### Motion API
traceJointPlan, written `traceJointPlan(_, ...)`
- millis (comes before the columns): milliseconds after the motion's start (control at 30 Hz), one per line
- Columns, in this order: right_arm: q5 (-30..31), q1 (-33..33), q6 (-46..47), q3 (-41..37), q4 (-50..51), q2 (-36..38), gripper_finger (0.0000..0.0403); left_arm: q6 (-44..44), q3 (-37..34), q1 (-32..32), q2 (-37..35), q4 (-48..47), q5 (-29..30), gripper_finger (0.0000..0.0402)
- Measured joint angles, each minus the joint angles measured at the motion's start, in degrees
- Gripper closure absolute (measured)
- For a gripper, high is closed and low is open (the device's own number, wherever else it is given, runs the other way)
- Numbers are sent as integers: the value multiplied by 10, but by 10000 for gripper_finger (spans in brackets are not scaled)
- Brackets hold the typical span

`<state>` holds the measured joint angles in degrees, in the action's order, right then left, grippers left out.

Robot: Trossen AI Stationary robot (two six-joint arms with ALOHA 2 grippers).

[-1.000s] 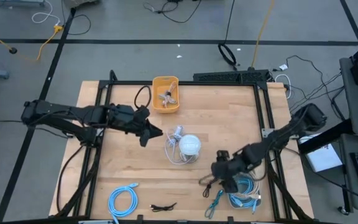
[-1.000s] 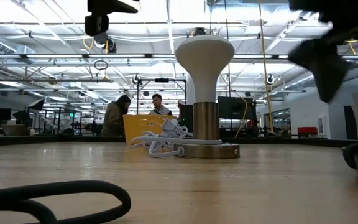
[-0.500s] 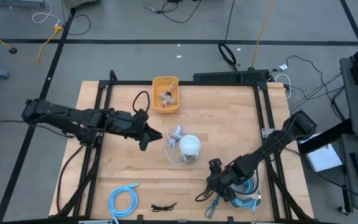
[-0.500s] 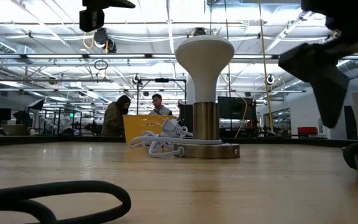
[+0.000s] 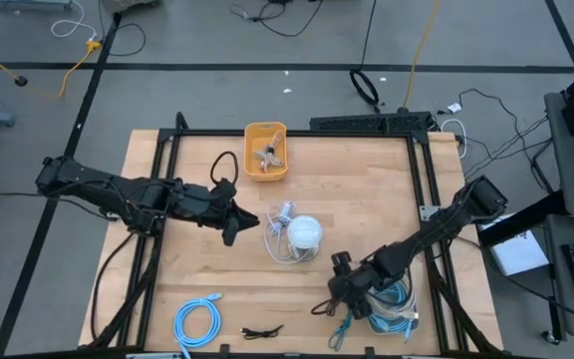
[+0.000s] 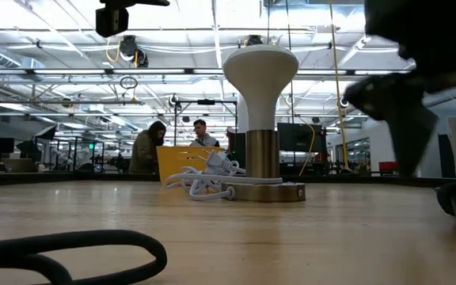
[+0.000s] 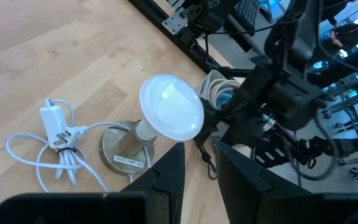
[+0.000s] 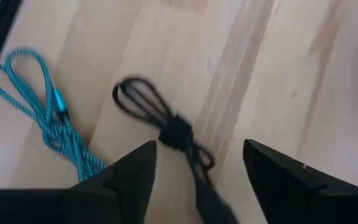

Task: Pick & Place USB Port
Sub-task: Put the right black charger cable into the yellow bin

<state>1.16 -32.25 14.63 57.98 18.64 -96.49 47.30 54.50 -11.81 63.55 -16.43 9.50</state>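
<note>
A black USB cable (image 8: 166,127), tied at its middle, lies flat on the wooden table near the front right (image 5: 325,304). My right gripper (image 8: 194,171) hangs low over it, open, slanting down, with a finger on either side of the cable's near part (image 5: 339,289). I see no contact. My left gripper (image 5: 242,214) waits in the air left of the white lamp (image 5: 304,232). It is open, with nothing between its fingers (image 7: 201,180). A yellow bin (image 5: 265,152) stands at the far edge with a pale item inside.
The lamp (image 7: 169,109) stands mid-table on its round metal base, with a white charger and cord (image 7: 58,134) beside it. A teal cable (image 8: 36,106) and a coiled bundle (image 5: 392,304) lie close to my right gripper. A blue cable (image 5: 197,319) and a small black tie (image 5: 262,331) lie near the front edge.
My right gripper has come down and moved toward the table's near-left, ending over the black cable. My left gripper has swung slightly toward the near edge, staying high.
</note>
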Motion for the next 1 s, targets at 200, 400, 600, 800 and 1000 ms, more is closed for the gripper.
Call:
traceJointPlan(200,-30,3,17,-54,-52,0,209,2,0,0,0,2,0,309)
traceJointPlan(400,-42,12,23,-70,-77,0,213,4,0,0,0,4,1,309)
traceJointPlan(600,-36,14,47,-79,-81,1,272,4,0,0,0,4,10,309)
traceJointPlan(800,-25,15,59,-80,-79,1,365,6,0,0,0,4,10,309)
traceJointPlan(1000,-19,21,90,-62,-74,10,392,19,0,-6,0,7,10,309)
